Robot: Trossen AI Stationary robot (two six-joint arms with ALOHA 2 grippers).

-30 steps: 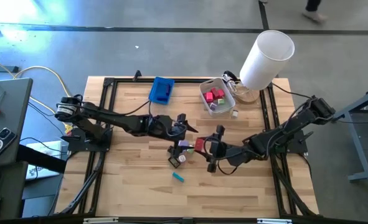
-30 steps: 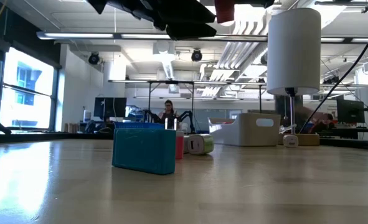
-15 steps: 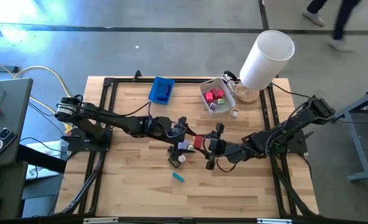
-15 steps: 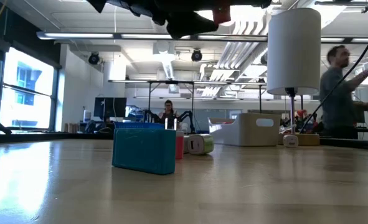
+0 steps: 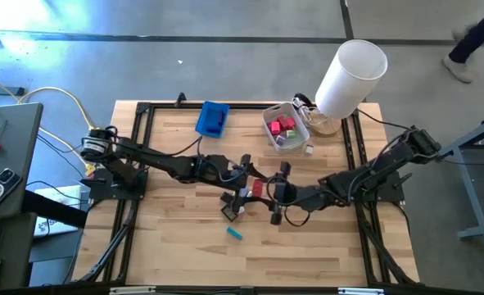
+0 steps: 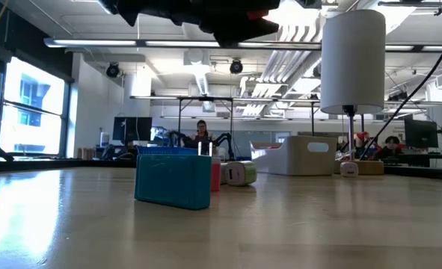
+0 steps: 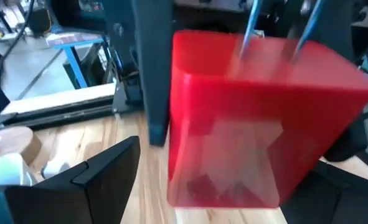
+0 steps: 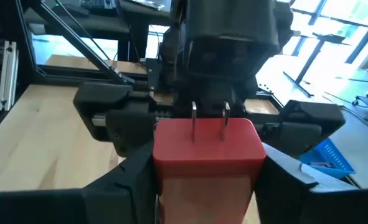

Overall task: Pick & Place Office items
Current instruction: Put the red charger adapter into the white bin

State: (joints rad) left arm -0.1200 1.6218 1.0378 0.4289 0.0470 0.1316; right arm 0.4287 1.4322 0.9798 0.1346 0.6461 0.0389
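Note:
My right gripper (image 8: 205, 186) is shut on a red block (image 8: 208, 149) with two metal prongs (image 8: 208, 127), held above the middle of the table (image 5: 258, 189). My left gripper (image 7: 233, 180) faces it, open, with a finger on either side of the block (image 7: 258, 124); I see no touch. On the table below lie a black piece (image 5: 228, 212), a small white roll (image 5: 240, 208) and a teal piece (image 5: 235, 233). The low view shows the teal block (image 6: 173, 181) and the roll (image 6: 239, 173) resting on the wood. My right gripper pinches the red block by its two opposite side faces (image 8: 162, 165) between its two fingers. The fingers come about level from the table's right. The block is lifted clear of the table, its pronged face turned upward.
A blue tray (image 5: 213, 119) stands at the far edge. A translucent bin (image 5: 295, 131) holding red, pink and purple pieces stands to its right. A tall white cylinder (image 5: 352, 74) rises at the far right corner, and a small white piece (image 5: 309, 150) lies by the bin.
My left gripper has tipped down a little and edged toward the table's right, closing in on the red block until its open fingers flank it. My right gripper has kept its hold, with the block staying lifted.

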